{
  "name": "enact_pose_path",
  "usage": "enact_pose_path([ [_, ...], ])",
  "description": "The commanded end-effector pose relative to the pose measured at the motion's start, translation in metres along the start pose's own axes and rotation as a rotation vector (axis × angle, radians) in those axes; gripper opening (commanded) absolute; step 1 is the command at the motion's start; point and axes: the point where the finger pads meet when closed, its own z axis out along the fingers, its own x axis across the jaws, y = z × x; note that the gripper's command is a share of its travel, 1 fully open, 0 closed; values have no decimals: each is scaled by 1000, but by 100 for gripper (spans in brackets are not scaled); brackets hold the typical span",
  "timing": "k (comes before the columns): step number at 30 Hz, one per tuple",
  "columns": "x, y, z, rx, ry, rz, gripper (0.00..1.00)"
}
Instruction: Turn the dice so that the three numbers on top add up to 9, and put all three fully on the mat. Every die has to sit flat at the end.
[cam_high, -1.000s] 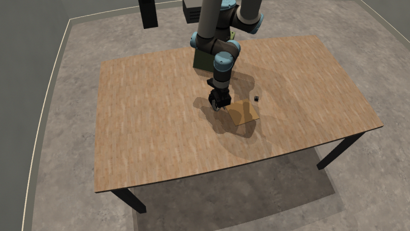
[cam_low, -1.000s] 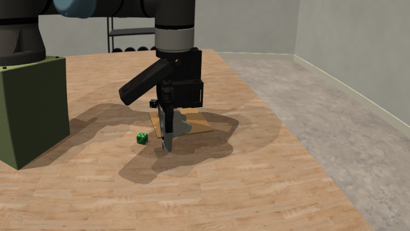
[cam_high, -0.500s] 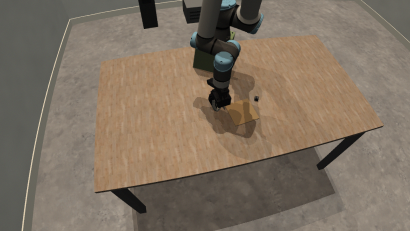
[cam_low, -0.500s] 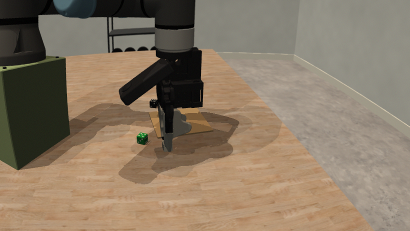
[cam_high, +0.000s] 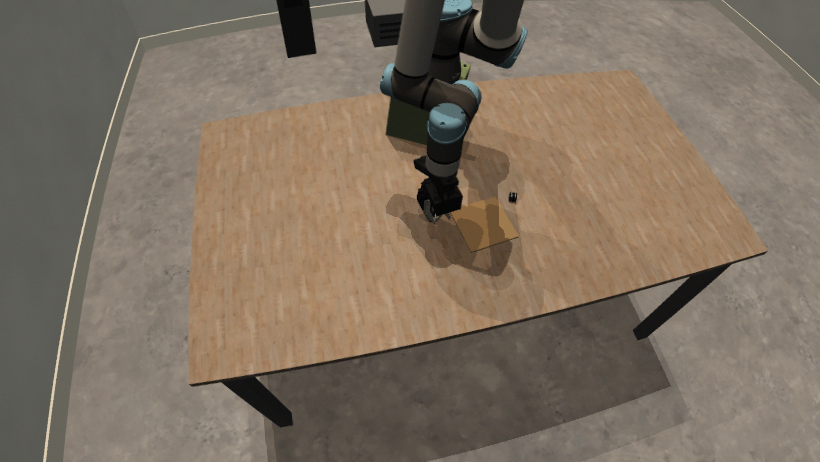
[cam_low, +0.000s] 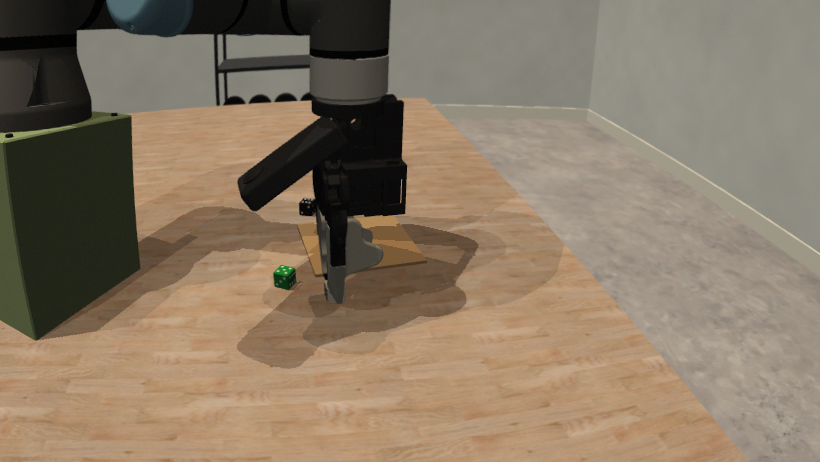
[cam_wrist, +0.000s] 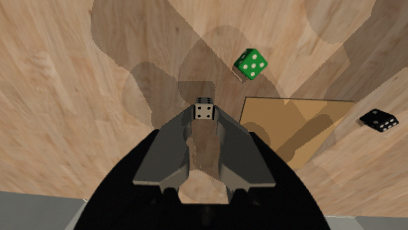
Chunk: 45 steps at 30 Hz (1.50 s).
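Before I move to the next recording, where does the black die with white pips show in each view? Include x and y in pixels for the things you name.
Black die with white pips (cam_high: 513, 197) (cam_low: 306, 207) (cam_wrist: 379, 120):
Top: right of centre, just off the mat's upper right corner.
Exterior: left of centre, beyond the mat's far edge.
Wrist: near the right edge, about mid-height.
Shared landmark: the orange-brown mat (cam_high: 506, 230) (cam_low: 401, 254) (cam_wrist: 300, 112).

Plain grey-green walls meet a mottled grey stone-like floor along a pale baseboard. A rectangular, wood-grained table stands on dark, square legs, casting a broad shadow below. Against the far wall is a dark metal shelf rack.
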Motion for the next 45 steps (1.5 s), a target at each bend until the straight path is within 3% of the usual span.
enact_pose_path([
  [1, 0, 0, -1, -1, -1, 0, 3],
  [11, 0, 0, -12, -1, -1, 0, 3],
  [36, 0, 0, -87, -1, -1, 0, 3],
  [45, 0, 0, -99, -1, -1, 0, 3],
])
